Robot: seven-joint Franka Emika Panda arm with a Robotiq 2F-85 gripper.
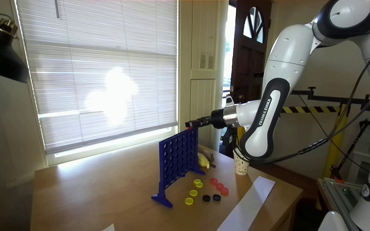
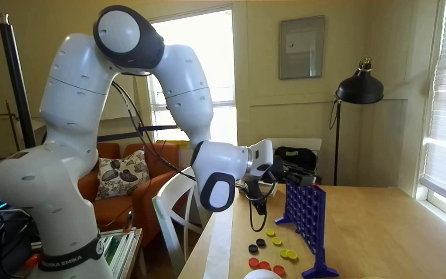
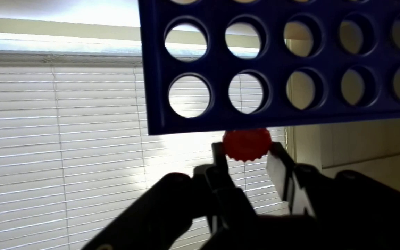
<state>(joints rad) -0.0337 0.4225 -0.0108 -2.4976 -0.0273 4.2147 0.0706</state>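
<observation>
My gripper (image 3: 246, 149) is shut on a red disc (image 3: 247, 143), its edges pinched between the two fingertips (image 3: 218, 150) in the wrist view. The blue upright board with rows of round holes (image 3: 219, 93) covers part of that disc. Whether the disc sits in the board's slot or behind its rim, I cannot tell. In both exterior views the gripper (image 1: 189, 124) lies nearly level at the board's top edge, near one end, with a bit of red showing beneath the fingertips. Loose yellow discs (image 1: 193, 192), red discs (image 1: 219, 186) and black discs (image 1: 216, 197) lie on the table beside the board.
A speckled cup (image 1: 241, 166) and a white strip (image 1: 249, 203) are on the table (image 1: 101, 192). Behind the board's far end lies a pale yellow object (image 1: 203, 160). A white chair (image 2: 176, 190) stands at the table's side, and a window with blinds (image 1: 101, 70) lies beyond.
</observation>
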